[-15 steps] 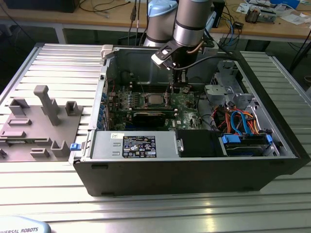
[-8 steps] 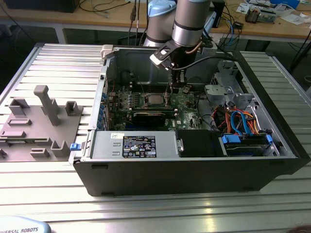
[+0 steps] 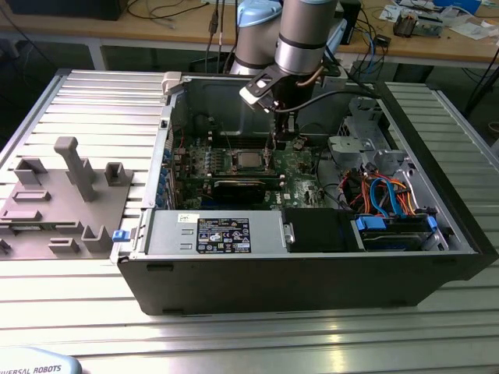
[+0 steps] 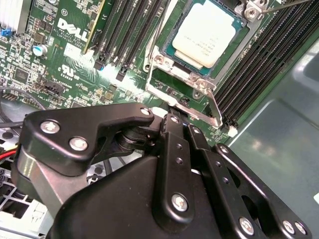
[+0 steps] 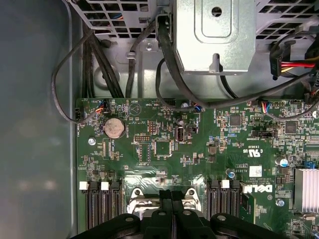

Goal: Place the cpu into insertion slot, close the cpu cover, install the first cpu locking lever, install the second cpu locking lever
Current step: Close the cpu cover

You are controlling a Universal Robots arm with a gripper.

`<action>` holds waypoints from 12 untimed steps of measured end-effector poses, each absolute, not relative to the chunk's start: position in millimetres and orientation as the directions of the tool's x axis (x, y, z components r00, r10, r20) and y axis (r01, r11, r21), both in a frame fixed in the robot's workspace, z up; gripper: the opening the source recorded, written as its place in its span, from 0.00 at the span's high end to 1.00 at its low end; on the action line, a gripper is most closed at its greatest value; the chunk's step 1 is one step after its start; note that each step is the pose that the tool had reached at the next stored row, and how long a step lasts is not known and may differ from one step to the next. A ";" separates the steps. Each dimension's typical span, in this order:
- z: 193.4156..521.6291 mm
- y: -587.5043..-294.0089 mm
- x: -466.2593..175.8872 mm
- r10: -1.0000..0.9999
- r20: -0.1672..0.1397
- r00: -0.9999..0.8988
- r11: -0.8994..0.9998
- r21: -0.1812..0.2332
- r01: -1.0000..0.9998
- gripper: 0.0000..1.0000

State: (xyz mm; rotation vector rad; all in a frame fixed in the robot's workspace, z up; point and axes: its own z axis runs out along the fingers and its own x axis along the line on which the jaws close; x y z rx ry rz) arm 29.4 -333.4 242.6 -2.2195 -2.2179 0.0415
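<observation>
**A:** Looking at the exterior view first, the gripper [image 3: 273,149] hung inside the open case [image 3: 312,273], just beside the cpu [image 3: 248,160], on the exterior view's right of it.

**B:** Yep. The second wrist view had the cpu lying flat in the insertion slot, with the fingertips [image 4: 172,122] pressed together just beside it.

**A:** The first wrist view agreed: fingers [image 5: 165,199] squeezed together, low over the motherboard [image 5: 164,149].

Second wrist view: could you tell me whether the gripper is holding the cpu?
No, the cpu lies flat in the insertion slot, clear of the gripper.
</observation>
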 end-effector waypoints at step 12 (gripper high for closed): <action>242.1 -333.4 25.9 1.000 -0.016 0.001 -0.001 -0.021 1.000 0.89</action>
